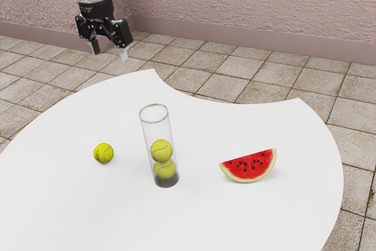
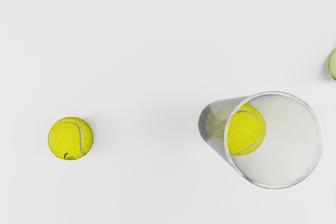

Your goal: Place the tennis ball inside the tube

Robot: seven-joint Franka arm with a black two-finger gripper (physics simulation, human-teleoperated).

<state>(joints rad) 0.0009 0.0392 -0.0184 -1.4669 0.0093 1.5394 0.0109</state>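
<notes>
Though clear, the tube (image 1: 157,130) upright, mouth up, long axis vertical.

- And here we have the watermelon slice (image 1: 249,167), red flesh and dark seeds showing, its curved green rind down on the table, towards the exterior view's right!
- Under it we see the white table (image 1: 76,210), a curved bite out of its far edge!
- Beyond, we've got square stone tiles (image 1: 232,67)!
- And behind them, a rough pinkish wall (image 1: 252,4) with a smoother skirting board (image 1: 235,49)!
</notes>
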